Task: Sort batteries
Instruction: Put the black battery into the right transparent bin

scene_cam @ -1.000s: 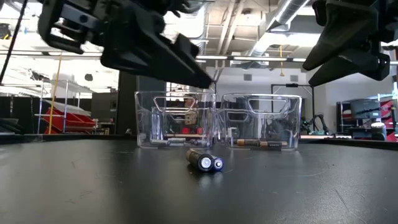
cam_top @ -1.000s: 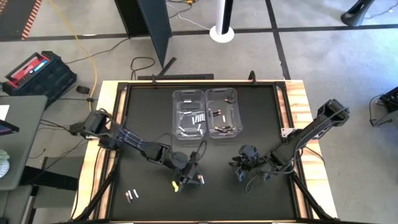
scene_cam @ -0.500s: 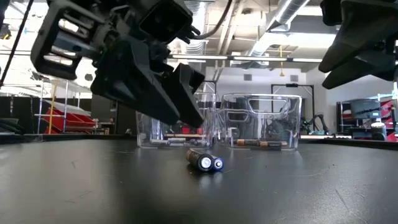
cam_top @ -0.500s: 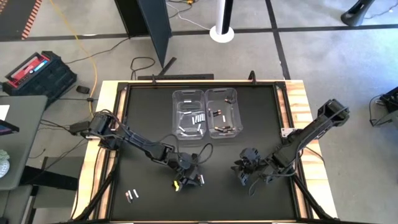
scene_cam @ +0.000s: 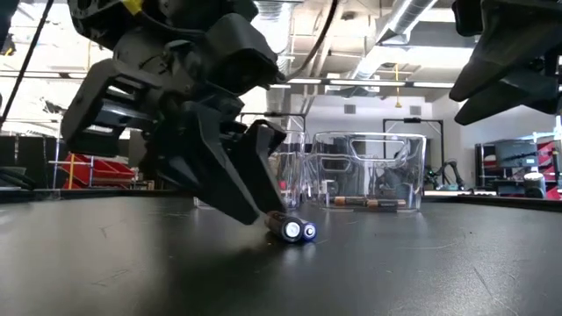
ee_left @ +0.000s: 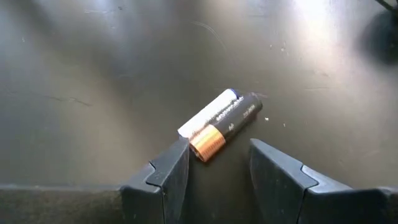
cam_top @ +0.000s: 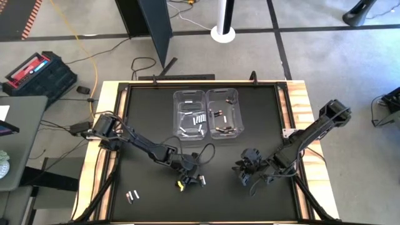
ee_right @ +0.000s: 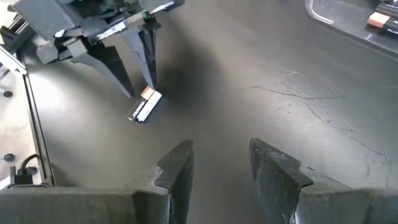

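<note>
Two batteries lie side by side on the black table: a silvery-white one point(ee_left: 210, 112) and a dark one with a copper end point(ee_left: 229, 124). In the low view the pair point(scene_cam: 294, 230) shows end-on. My left gripper point(ee_left: 214, 165) is open and low over the table, slanting down, with its fingertips on either side of the pair's copper end point(ee_left: 205, 143). The right wrist view shows that gripper point(ee_right: 142, 90) standing at the pair point(ee_right: 145, 104). My right gripper point(cam_top: 247, 172) hovers open to the pair's right, above the table, with nothing between its fingers. My left gripper has one fingertip point(ee_left: 179, 149) right beside the near ends of the two batteries. Whether it touches them I cannot tell. The pair lies flat on the table.
Two clear bins point(cam_top: 189, 112) point(cam_top: 224, 112) stand side by side at the far centre, each with batteries inside. Three more batteries point(cam_top: 131, 197) lie near the front left corner. A wooden rim point(cam_top: 106, 125) borders the black table.
My left gripper has come down toward the pair of batteries and tipped more steeply, so its fingertips now reach table height at the pair. The batteries have stayed where they were.
</note>
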Robot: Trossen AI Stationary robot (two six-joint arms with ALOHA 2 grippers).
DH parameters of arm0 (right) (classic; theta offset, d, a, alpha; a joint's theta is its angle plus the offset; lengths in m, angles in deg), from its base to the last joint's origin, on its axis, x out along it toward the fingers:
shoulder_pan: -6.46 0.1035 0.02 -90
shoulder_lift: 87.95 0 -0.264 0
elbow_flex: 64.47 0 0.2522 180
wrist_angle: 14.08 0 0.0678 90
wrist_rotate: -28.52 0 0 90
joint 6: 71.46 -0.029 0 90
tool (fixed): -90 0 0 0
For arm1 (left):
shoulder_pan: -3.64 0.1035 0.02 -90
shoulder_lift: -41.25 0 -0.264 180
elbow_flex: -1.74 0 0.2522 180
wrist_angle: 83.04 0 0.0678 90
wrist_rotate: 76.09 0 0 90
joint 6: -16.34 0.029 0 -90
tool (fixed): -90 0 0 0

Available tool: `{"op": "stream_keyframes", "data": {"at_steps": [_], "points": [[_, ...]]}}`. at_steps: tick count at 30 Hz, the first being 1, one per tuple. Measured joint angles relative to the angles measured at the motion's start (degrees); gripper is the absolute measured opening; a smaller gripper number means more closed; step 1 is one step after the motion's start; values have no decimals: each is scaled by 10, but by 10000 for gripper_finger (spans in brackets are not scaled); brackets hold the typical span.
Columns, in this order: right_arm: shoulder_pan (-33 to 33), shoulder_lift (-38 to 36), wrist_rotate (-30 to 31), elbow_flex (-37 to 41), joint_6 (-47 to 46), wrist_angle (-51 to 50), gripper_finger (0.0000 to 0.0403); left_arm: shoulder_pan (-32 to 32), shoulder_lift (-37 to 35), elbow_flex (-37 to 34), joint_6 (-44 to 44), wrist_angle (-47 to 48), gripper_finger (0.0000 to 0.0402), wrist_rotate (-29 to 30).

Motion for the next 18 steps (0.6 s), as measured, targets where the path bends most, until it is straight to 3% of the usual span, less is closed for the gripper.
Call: {"op": "stream_keyframes", "data": {"at_steps": [18], "points": [[0, 0, 0, 0, 2, -2, 173, -10, -1, 1, -77, 36, 160, -11]]}}
